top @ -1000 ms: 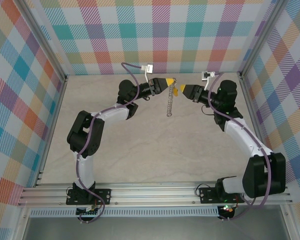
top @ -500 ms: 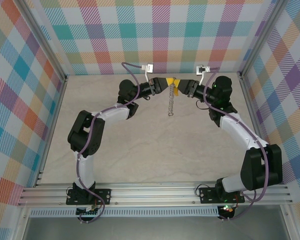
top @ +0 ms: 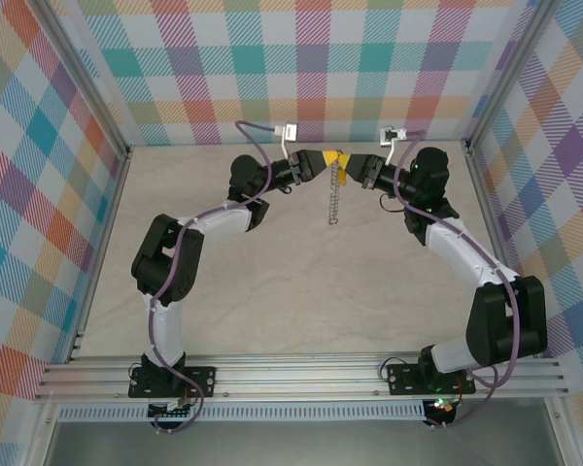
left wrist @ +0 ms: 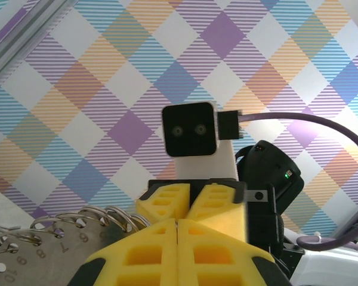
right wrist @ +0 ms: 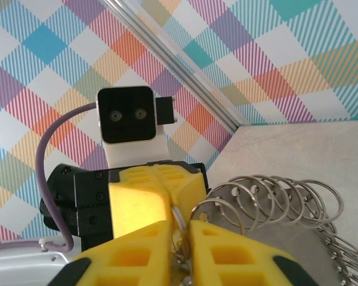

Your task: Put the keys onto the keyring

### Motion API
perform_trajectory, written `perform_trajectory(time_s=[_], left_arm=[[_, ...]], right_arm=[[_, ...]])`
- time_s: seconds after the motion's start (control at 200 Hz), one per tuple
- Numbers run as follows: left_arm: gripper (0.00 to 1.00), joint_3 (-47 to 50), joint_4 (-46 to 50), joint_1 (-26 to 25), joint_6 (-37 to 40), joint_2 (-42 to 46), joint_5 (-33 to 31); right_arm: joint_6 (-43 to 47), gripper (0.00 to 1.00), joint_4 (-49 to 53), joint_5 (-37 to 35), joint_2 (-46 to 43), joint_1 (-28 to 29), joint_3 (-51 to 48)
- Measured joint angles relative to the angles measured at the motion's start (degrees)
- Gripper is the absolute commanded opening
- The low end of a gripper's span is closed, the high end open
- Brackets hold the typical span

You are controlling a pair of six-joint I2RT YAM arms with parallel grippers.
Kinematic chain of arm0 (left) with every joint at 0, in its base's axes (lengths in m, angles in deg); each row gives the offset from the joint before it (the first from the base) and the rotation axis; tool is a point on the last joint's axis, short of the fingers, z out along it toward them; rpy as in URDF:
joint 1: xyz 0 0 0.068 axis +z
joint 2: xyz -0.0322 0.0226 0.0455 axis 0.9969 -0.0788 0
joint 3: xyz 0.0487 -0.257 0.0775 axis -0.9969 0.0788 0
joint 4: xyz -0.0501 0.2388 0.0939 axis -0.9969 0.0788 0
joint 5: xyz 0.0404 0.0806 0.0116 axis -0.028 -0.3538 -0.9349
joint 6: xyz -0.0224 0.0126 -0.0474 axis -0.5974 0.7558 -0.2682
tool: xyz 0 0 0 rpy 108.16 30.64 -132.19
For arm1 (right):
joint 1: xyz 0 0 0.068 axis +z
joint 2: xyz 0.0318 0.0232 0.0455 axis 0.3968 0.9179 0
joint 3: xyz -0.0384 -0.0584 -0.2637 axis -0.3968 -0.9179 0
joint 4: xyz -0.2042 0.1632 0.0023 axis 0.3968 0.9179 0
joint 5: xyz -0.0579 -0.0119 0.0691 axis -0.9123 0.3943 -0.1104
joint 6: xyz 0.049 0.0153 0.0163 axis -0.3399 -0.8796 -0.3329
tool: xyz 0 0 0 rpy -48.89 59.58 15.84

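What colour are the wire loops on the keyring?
Silvery; the loops show best in the right wrist view.

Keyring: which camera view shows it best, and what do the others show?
Right wrist: the keyring fans its silvery loops out clearly. Left wrist catches a few loops and a numbered rim. Top external sees it edge-on, like a hanging chain.

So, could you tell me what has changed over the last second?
The right hand swung left and slightly back to meet the left hand at the top of the keyring, and its jaws closed, apparently on it. The left hand stayed shut on the keyring, which still hangs edge-on in the same spot.
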Motion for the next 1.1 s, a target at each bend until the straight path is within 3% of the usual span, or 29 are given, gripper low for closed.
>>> perform_trajectory(time_s=[0.055,0.16,0.245,0.335,0.525,0.78,0.995,1.1], left_arm=[[0.00,0.0,0.0,0.0,-0.2,0.0,-0.4],[0.00,-0.1,0.1,0.1,-0.4,0.0,-1.2],[0.22,-0.8,0.6,0.2,0.0,0.0,-1.5],[0.37,-1.0,1.7,0.7,1.0,0.1,-1.3],[0.51,1.9,9.6,3.2,7.7,3.6,-0.4],[0.50,3.0,24.9,5.3,21.8,10.4,2.2],[0.32,2.9,28.8,5.3,24.9,10.6,5.7],[0.30,2.2,28.9,5.2,24.9,9.7,7.3]], right_arm=[[0.2,0.00,0.0,0.1,0.3,0.0,0.3],[0.4,0.00,1.4,0.5,0.8,0.0,1.9],[1.9,0.00,4.8,0.9,1.1,0.0,4.2],[5.2,0.00,10.7,1.6,1.5,-0.1,7.7],[14.0,0.00,23.4,7.1,3.1,-2.2,14.4],[25.2,0.00,38.0,14.8,7.4,-3.8,22.0],[30.6,0.00,45.6,19.5,10.9,-4.1,23.9],[31.5,0.00,46.8,21.2,11.6,-4.1,23.9]])
